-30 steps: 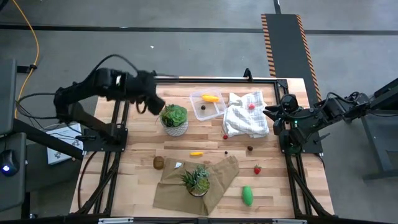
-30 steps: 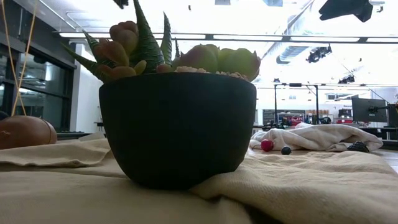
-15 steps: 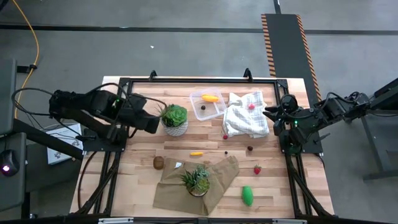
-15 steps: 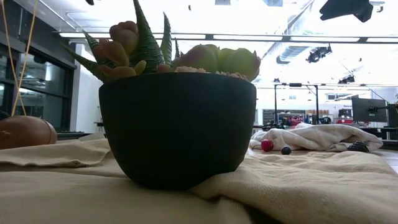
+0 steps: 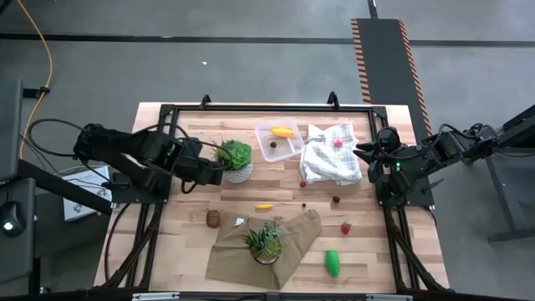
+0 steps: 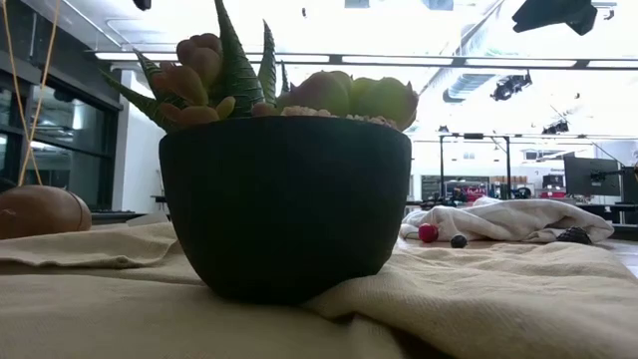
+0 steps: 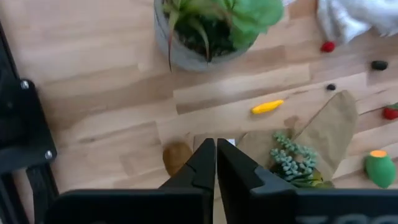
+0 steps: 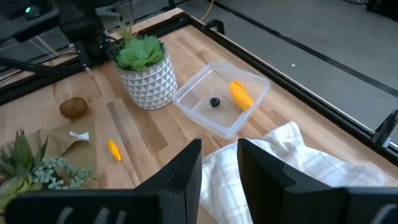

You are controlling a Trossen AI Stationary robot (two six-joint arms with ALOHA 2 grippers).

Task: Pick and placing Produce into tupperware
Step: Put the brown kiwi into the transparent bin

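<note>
The clear tupperware sits at the table's far side with a yellow piece and a tiny dark one inside. Loose on the wood lie another yellow piece, a brown ball, red berries and a green piece. My left gripper hovers shut and empty left of the white potted plant; its wrist view shows the shut fingers above the brown ball. My right gripper waits open and empty at the table's right edge.
A white cloth with a red berry on it lies right of the tupperware. A dark-potted succulent stands on a tan cloth near the front edge. Black frame rails run along the table's sides.
My left gripper has swung from above the far left part of the table toward the near edge and down, rolling its wrist, and now hangs beside the white potted plant. Nothing on the table has moved.
</note>
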